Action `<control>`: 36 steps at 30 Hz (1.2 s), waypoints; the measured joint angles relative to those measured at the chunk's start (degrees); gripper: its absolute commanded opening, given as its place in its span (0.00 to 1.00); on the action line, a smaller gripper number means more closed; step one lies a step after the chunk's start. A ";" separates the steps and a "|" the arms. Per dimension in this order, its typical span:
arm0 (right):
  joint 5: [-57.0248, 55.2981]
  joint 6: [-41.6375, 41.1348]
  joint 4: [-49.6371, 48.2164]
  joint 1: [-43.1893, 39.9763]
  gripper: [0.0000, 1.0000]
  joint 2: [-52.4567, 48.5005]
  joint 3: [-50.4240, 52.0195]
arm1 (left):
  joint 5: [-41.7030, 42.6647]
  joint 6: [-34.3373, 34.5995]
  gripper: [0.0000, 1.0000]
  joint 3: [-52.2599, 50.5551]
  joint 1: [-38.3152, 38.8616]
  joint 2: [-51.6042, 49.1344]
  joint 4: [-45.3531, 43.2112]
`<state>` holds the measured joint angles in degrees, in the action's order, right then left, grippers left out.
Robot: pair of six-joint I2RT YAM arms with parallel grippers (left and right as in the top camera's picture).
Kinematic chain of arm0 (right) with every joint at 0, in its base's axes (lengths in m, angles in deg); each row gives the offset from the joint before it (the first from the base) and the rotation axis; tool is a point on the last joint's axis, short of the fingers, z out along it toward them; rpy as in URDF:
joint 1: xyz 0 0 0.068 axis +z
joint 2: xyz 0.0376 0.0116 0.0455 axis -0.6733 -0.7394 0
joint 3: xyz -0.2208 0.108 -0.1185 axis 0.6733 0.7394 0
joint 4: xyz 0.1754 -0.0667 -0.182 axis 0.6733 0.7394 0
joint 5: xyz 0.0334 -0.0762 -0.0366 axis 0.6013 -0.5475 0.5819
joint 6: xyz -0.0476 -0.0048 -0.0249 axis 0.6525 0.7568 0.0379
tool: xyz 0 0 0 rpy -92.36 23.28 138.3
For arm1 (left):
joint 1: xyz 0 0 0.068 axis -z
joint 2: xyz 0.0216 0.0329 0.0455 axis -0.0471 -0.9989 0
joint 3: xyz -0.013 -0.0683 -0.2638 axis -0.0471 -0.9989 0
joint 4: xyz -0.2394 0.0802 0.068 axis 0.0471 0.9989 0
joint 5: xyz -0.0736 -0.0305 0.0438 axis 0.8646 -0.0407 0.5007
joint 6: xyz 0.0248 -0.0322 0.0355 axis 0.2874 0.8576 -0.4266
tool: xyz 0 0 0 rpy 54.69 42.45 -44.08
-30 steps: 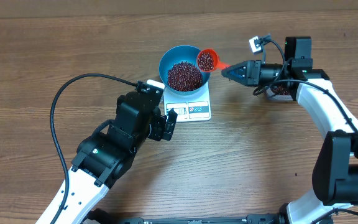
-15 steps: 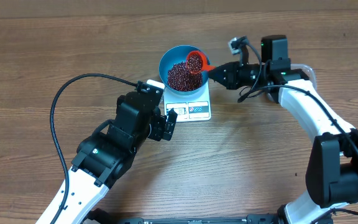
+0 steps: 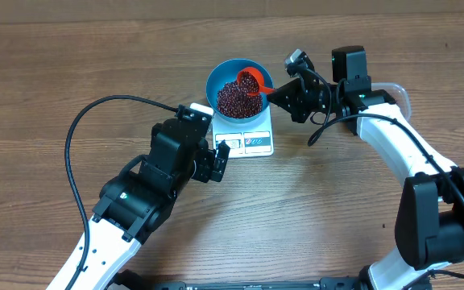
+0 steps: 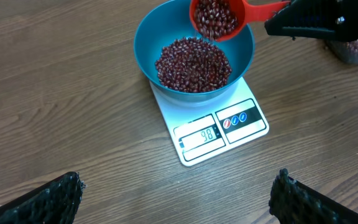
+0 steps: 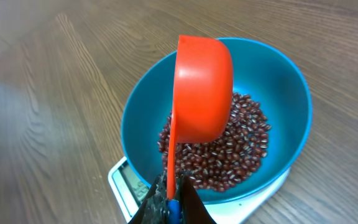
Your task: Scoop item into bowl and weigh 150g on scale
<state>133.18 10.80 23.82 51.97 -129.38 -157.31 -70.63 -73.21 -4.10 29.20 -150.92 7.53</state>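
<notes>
Right gripper (image 3: pixel 275 93) is clamped on the scoop (image 4: pixel 215 17) handle; the scoop tilts inside the bowl (image 4: pixel 143 43) rim at 1 o'clock. The bowl sits on the scale (image 4: pixel 244 127). Left gripper (image 4: pixel 179 196), jaws wide and empty, hangs at 6 o'clock, well apart.

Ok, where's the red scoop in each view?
Overhead: scoop at top centre, tilted over the bowl's right side.
Left wrist: scoop at the top edge, right of centre.
Right wrist: scoop in the centre, underside facing the camera.
Shared landmark: the blue bowl beneath it.
</notes>
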 measured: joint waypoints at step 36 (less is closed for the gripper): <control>-1.31 9.94 -0.24 -0.02 0.04 0.00 0.00 | 0.00 0.00 0.99 0.00 0.00 0.00 0.00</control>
<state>131.87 20.74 23.58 51.95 -129.38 -157.31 -70.63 -73.21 -4.10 29.20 -150.92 7.53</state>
